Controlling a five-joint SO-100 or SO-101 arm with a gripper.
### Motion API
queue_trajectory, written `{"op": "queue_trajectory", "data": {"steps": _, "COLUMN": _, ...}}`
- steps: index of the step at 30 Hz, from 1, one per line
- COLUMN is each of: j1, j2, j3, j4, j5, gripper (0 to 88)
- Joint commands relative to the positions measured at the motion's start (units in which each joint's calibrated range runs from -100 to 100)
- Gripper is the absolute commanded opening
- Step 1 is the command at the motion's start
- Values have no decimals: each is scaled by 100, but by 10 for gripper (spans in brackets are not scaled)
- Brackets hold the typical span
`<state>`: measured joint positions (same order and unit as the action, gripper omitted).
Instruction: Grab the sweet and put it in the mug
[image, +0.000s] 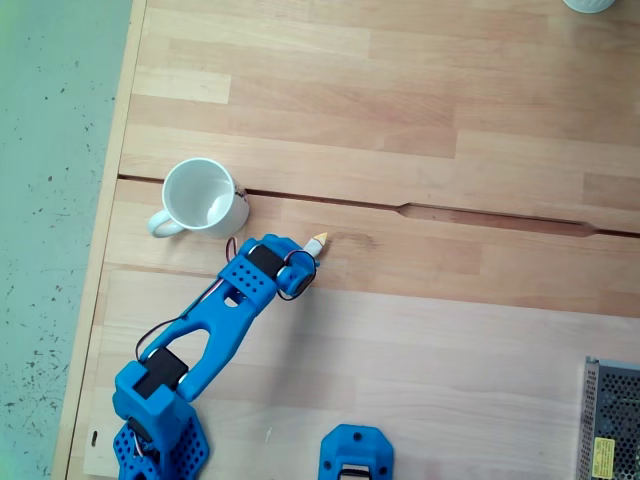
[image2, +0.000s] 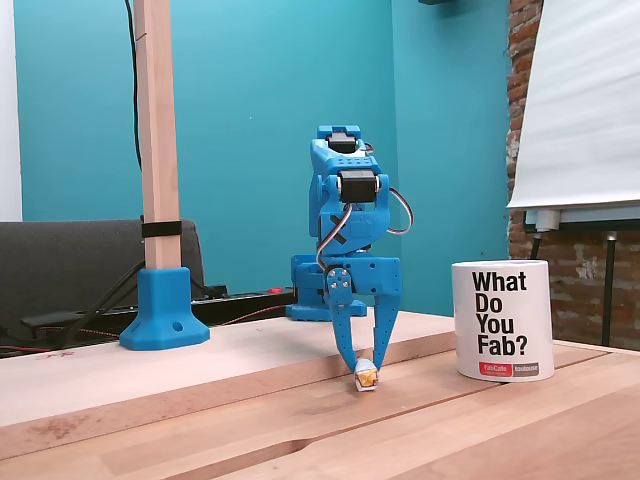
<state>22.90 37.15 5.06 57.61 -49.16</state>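
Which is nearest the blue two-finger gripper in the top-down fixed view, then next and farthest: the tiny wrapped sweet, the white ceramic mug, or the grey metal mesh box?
Measured from the gripper:
1. The tiny wrapped sweet, right at the fingertips.
2. The white ceramic mug, up and to the left.
3. The grey metal mesh box, at the bottom right corner.

Desk (image: 420, 90): pale jointed wood planks, smooth, satin finish. Arm (image: 215, 335) and hand (image2: 363, 352): matt blue plastic. Mug (image2: 502, 320): glossy white ceramic, black print. Sweet (image2: 366, 377): shiny wrapper. Post (image2: 156, 120): bare wood in a blue plastic base (image2: 164, 310).
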Motion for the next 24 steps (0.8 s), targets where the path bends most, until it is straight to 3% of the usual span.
{"op": "queue_trajectory", "data": {"steps": 1, "j1": 13, "j2": -229, "j3": -150, "j4": -11, "j5": 29, "gripper": 0}}
{"op": "queue_trajectory", "data": {"steps": 24, "j1": -38, "j2": -3078, "j3": -123, "j4": 409, "j5": 34, "gripper": 0}}
